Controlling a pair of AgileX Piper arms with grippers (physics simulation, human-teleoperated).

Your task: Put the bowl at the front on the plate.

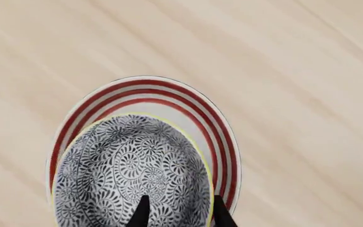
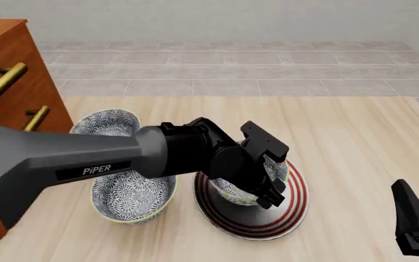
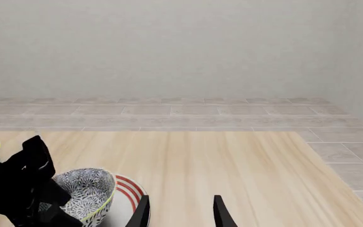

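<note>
Since the bowl (image 1: 133, 172) sits over the plate (image 1: 222, 142) toward the table's front edge, I'm nearly done; my left gripper (image 1: 180, 215) pinches its rim, so letting go remains.

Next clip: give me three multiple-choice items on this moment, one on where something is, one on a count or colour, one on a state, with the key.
1. Where is the bowl that the left tool is at?
A. Over the plate
B. On the wooden drawer unit
C. On the floor

2. How many red rings run near the plate's rim?
A. One
B. Three
C. Five

3. What is the right tool doing?
A. Gripping a bowl
B. Open, holding nothing
C. Pressing on the plate

Key: 1 A, the left wrist view shows the bowl within the ringed rim. 2 B, three bands show there. 3 B, the right wrist view shows only bare table between its spread fingers.
</note>
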